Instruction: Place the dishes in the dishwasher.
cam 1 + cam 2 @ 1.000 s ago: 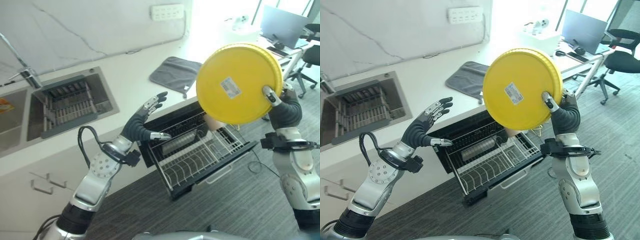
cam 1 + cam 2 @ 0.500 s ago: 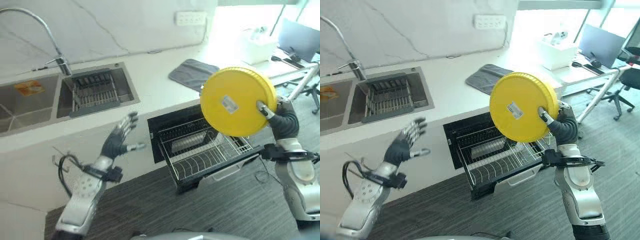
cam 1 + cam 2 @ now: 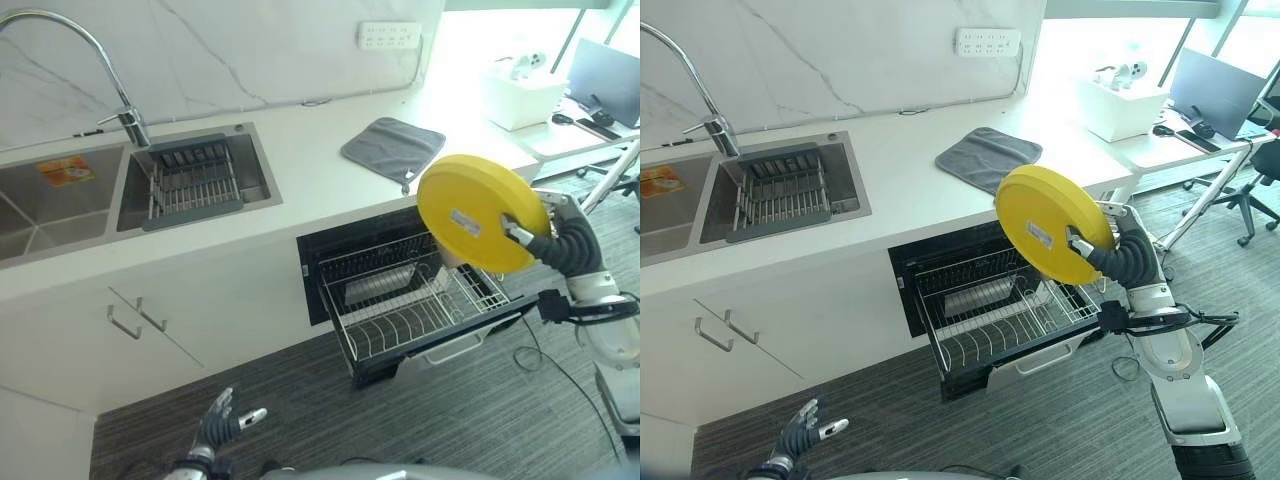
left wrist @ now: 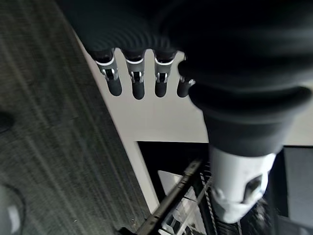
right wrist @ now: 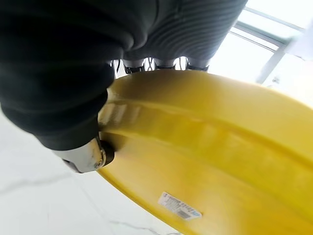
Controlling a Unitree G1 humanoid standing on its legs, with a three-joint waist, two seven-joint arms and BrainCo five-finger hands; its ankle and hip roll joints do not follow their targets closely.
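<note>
A round yellow plate (image 3: 478, 212) with a white sticker on its underside is held upright above the dishwasher's pulled-out wire rack (image 3: 412, 305). My right hand (image 3: 555, 236) pinches its right edge, thumb (image 5: 88, 155) on the underside and fingers behind the rim. The rack sits in the open dishwasher (image 3: 985, 297) under the white counter, and a beige cup-like thing shows just under the plate. My left hand (image 3: 222, 425) hangs low over the dark floor, fingers straight and spread, holding nothing.
A grey mat (image 3: 392, 149) lies on the white counter (image 3: 300, 170) behind the dishwasher. A sink (image 3: 190, 180) with a drain rack and a tall tap (image 3: 120, 110) are at the left. A desk with a white box and an office chair stand at the far right.
The camera has pulled back and shifted. My left hand has dropped from beside the dishwasher to near the floor. The plate has come lower and tilted more edge-on over the rack.
</note>
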